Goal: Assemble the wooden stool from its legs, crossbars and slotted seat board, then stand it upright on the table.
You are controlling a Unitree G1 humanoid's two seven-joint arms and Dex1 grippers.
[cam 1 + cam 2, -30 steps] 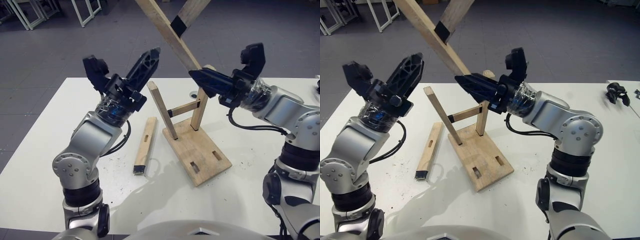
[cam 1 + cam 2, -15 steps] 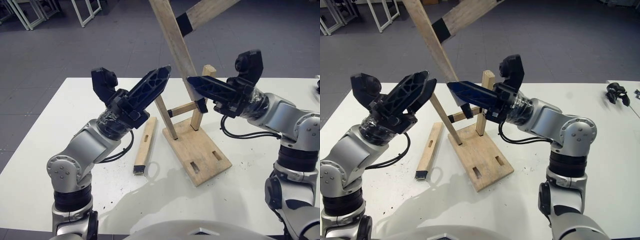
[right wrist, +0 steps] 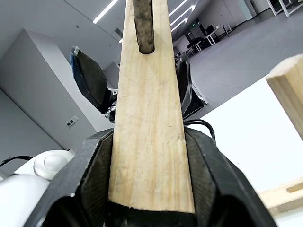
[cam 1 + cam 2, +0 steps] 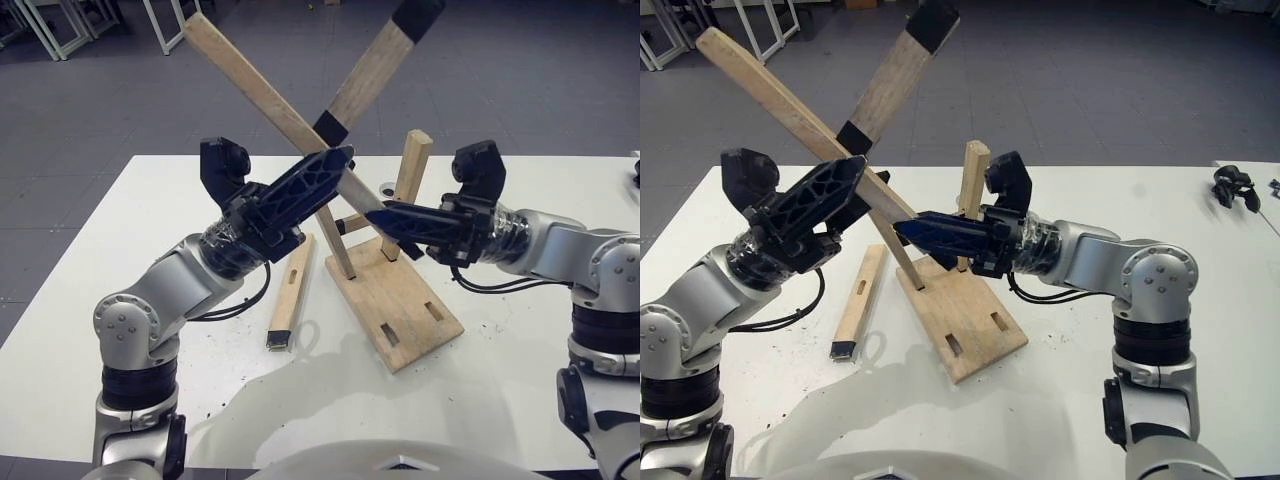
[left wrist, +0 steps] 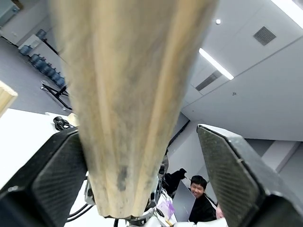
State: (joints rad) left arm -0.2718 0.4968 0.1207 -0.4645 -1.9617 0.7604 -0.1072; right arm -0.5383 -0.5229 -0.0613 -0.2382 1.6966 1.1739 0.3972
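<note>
The stool (image 4: 380, 275) is half built. Its seat board (image 4: 410, 320) lies flat on the table (image 4: 120, 220), with two empty slots (image 4: 390, 335) at the near end. A loose leg (image 4: 288, 295) lies just left of the board. At the far end two legs (image 4: 410, 170) stand up in the board, with a crossbar (image 4: 352, 222) between them.

Above them, the right gripper (image 4: 385, 215) squeezes the low end of a long raised leg (image 4: 250, 85). The left gripper (image 4: 335, 165) has its fingers loose around the same leg, one touching it and the other apart. A dark-taped bar (image 4: 375, 65) is joined by its end to that leg higher up.

I think the job now is to add this leg. Next, the left gripper must close on the leg and the right one let go.
</note>
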